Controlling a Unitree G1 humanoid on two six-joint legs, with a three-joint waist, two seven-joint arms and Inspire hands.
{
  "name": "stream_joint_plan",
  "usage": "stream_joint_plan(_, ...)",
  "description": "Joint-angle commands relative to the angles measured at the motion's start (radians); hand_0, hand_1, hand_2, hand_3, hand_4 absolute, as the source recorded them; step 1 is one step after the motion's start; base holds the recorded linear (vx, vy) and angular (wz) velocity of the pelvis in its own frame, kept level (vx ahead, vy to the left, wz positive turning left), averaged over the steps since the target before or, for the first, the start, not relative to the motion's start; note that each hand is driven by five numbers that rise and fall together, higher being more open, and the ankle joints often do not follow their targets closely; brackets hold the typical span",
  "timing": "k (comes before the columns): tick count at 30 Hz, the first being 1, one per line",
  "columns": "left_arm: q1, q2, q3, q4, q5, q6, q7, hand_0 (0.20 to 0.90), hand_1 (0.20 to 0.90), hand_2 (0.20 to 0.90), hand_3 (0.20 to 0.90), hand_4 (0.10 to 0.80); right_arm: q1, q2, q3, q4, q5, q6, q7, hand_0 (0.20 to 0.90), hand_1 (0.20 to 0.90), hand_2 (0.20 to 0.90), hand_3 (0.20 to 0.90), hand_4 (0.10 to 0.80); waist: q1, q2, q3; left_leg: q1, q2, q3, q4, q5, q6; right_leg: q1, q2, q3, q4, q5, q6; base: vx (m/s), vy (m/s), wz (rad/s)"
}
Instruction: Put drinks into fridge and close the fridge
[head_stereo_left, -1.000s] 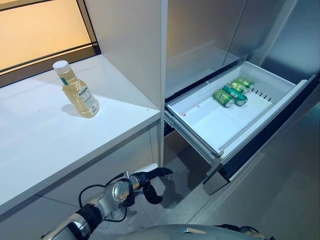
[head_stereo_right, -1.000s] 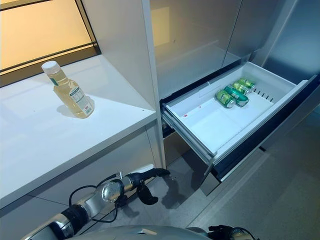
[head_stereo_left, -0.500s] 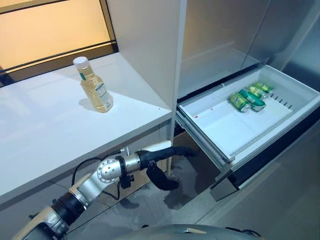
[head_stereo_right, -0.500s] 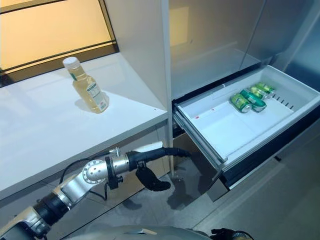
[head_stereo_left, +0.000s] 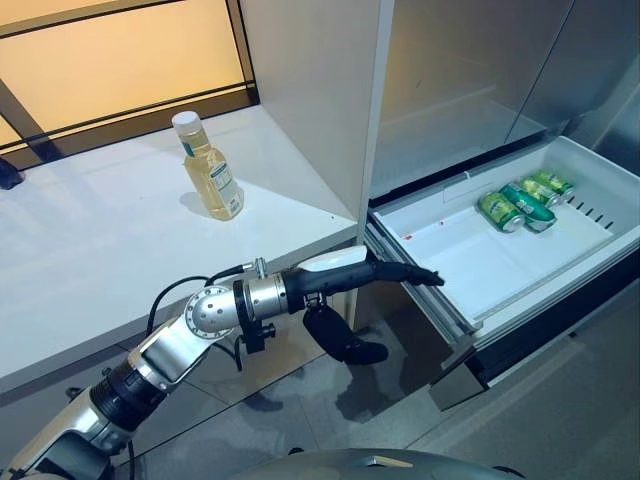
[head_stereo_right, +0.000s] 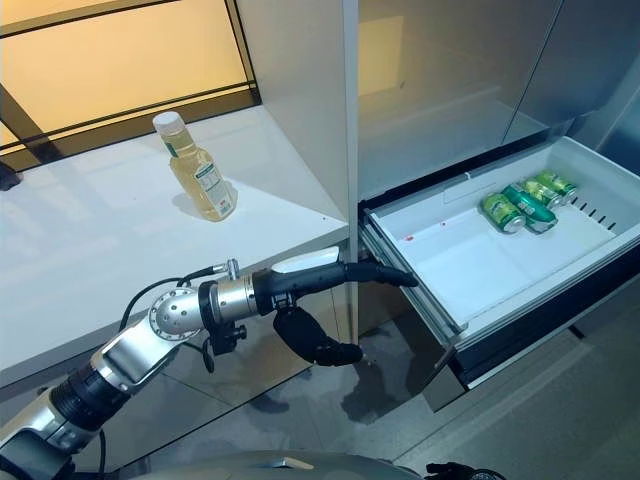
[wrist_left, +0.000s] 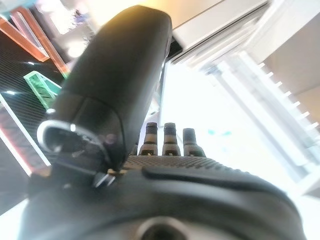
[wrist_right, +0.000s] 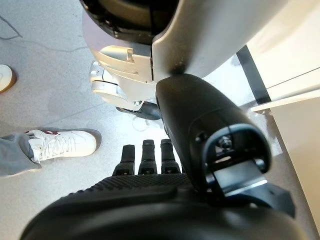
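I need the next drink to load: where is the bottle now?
The bottle stands upright on the white counter, left of the open fridge drawer.

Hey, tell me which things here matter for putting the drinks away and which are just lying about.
Part of the job:
- bottle standing on the white counter
- green cans lying in the open fridge drawer
- left robot hand, open, reaching toward the drawer
- right robot hand, idle, hanging low over the floor

Just there:
- a person's shoe on the floor

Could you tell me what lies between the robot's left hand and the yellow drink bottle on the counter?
In the left eye view, only bare white counter and its front edge separate the left hand from the yellow bottle.
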Motion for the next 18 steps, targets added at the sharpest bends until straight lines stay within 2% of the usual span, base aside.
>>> stream_joint_plan(1, -0.148, -0.057, 0.129, -0.082, -0.141, -0.112, 0.095, 0.900, 0.900, 0.900, 0.900, 0.800, -0.020, 0.059, 0.026, -0.001, 0.030, -0.021, 0.017, 0.900, 0.900, 0.900, 0.900, 0.800, 0.022, -0.008, -0.025, -0.024, -0.038, -0.024, 0.002, -0.081, 0.038, -0.091, -0.017, 0.025, 0.002, 0.081, 0.084, 0.000, 0.000, 0.00)
stream_joint_plan(9, -0.110, -0.092, 0.270, -0.072, -0.171, -0.198, 0.197, 0.900, 0.900, 0.900, 0.900, 0.800, -0.001, 0.068, 0.022, -0.002, 0.028, -0.035, 0.015, 0.900, 0.900, 0.900, 0.900, 0.800, 0.032, -0.018, -0.026, -0.020, -0.041, -0.040, 0.002, -0.083, 0.038, -0.084, -0.015, 0.027, 0.004, 0.073, 0.075, 0.004, -0.001, 0.01)
stream_joint_plan(18, -0.050, -0.100, 0.423, -0.052, -0.111, -0.303, 0.381, 0.900, 0.900, 0.900, 0.900, 0.800, 0.014, 0.070, 0.006, -0.001, 0.035, -0.043, 0.020, 0.900, 0.900, 0.900, 0.900, 0.800, 0.047, -0.025, -0.028, -0.011, -0.042, -0.054, 0.002, -0.089, 0.035, -0.072, -0.015, 0.020, 0.002, 0.064, 0.071, 0.011, -0.003, 0.03)
